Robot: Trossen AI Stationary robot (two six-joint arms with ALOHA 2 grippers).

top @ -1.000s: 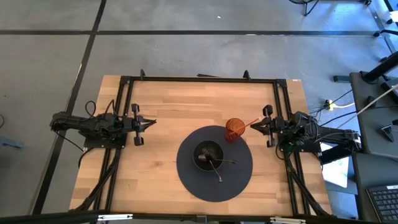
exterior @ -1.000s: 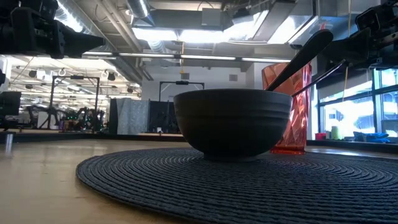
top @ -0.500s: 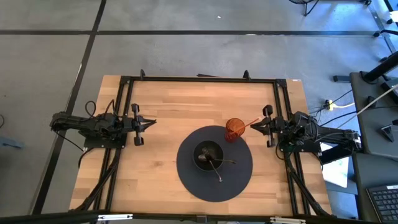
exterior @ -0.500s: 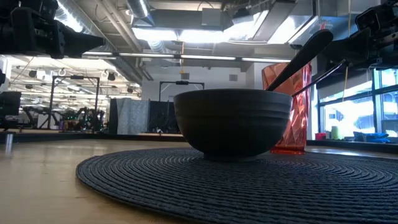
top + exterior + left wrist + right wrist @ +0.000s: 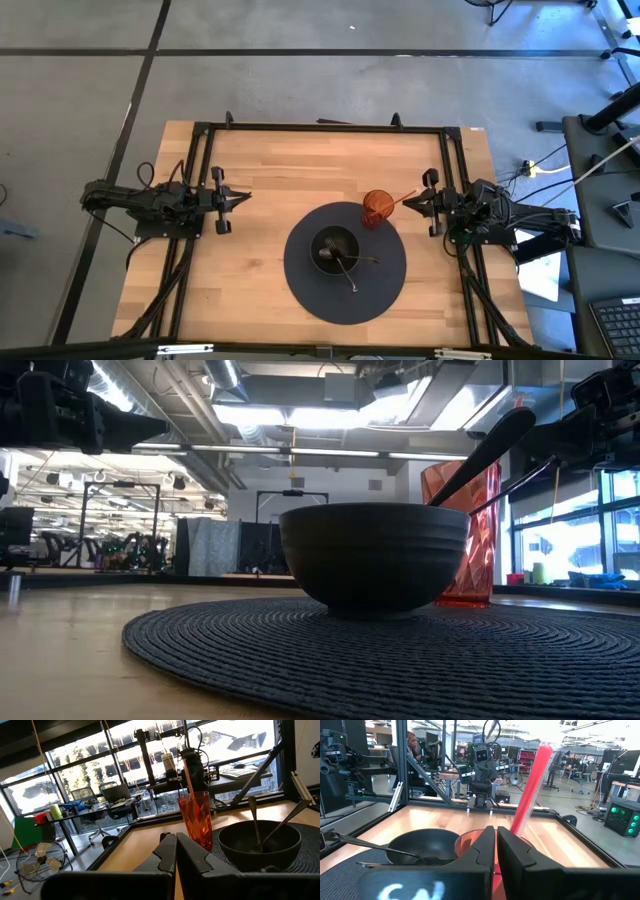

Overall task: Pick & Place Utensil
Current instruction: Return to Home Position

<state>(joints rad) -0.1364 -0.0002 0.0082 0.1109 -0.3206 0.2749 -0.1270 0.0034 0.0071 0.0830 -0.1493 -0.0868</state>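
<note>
A dark bowl stands on a round dark woven placemat and holds two metal utensils. Their heads lie inside the bowl and their handles lean on its rim. An orange ribbed cup with a pink straw stands on the mat's far right part. My left gripper hovers shut near the table's left side, pointing level toward the bowl. My right gripper hovers shut near the right side, just short of the cup. Neither holds anything.
A black metal frame runs around the wooden tabletop. Bare wood lies between my left gripper and the mat and along the far side. Beyond the table are desks, other robot rigs and a person.
</note>
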